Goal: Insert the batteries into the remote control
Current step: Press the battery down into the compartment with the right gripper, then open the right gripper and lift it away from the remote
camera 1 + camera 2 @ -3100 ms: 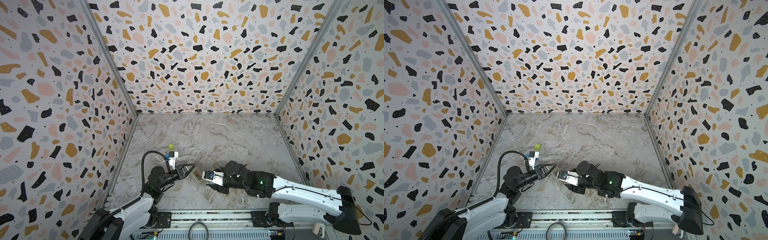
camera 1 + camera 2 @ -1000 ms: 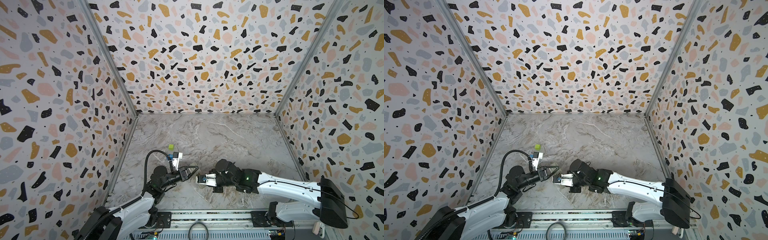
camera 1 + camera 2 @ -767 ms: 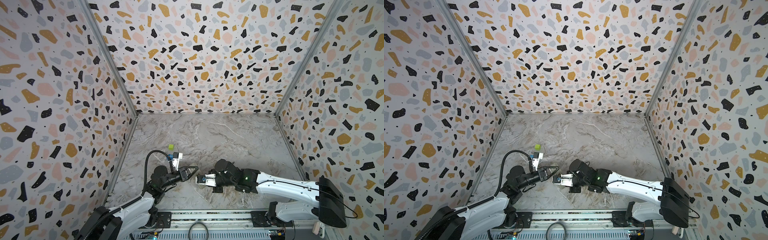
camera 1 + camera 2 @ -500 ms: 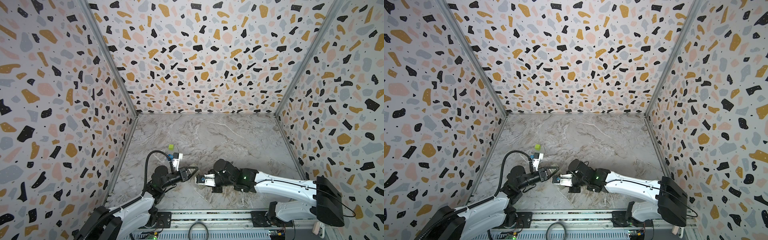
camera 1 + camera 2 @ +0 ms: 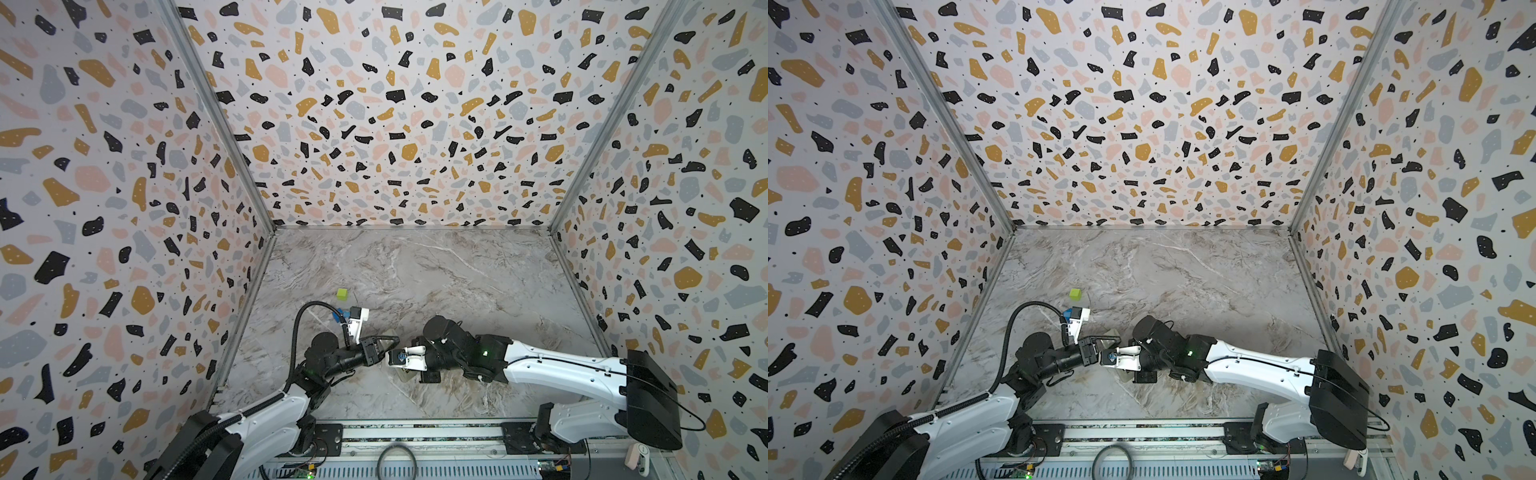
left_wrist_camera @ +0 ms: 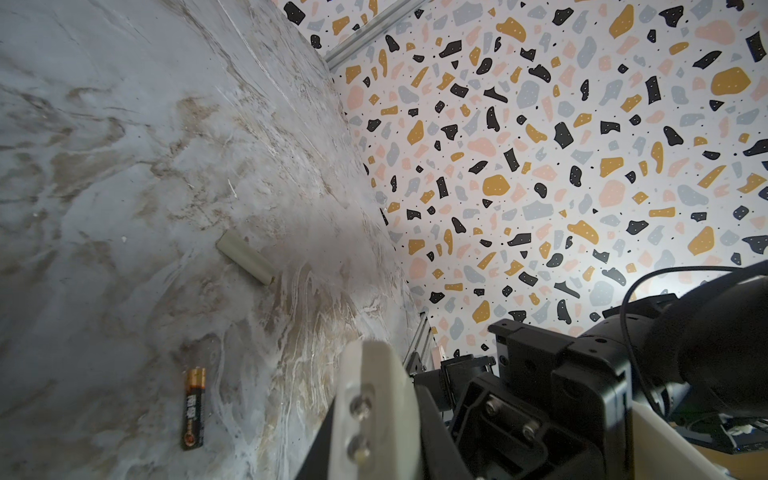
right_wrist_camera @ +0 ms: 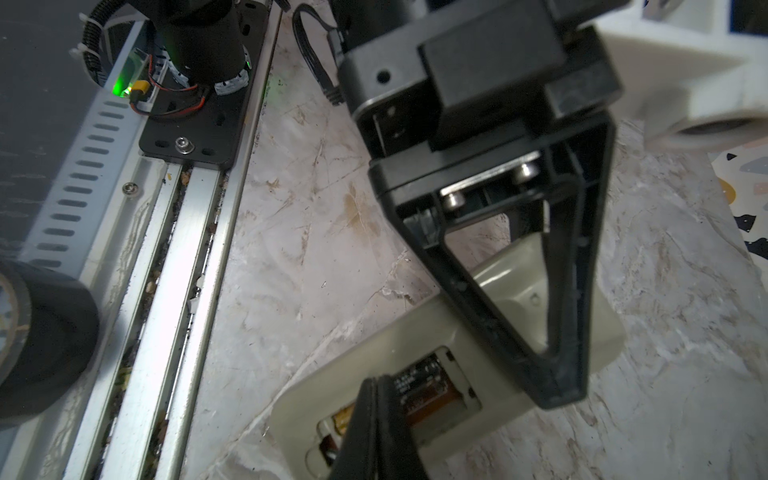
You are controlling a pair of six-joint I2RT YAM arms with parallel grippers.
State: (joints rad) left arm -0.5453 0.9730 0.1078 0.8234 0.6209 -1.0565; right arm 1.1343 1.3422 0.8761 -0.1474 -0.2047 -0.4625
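A robotics lab test cell is indicated by terrazzo-patterned wall panels (image 5: 395, 124) enclosing a grey marble-patterned tabletop (image 5: 436, 270), with two white-and-black robot arms (image 5: 561, 370) bolted to an aluminium front rail (image 5: 436, 430).

Table (image 5: 457, 270) walled on left, far and right sides. Rail (image 5: 415, 428) runs along the near edge, with a roll of tape (image 5: 394, 460) nearer still, about centre. Remote control (image 7: 353, 365) is held up off the table near the front, left of centre, back up, mostly under both wrists in both top views. Left gripper (image 7: 557, 390) reaches in from the left, holding one end of the remote. Right gripper (image 7: 376, 388) comes from the right, over the open compartment, where the seated battery (image 7: 424, 388) lies. Loose battery (image 6: 193, 409) lies flat on the table, right of the left gripper, with the cover piece (image 6: 245, 257) farther back. Small cube (image 5: 342, 294) sits beyond the left wrist, second cube (image 5: 336, 314) between them.
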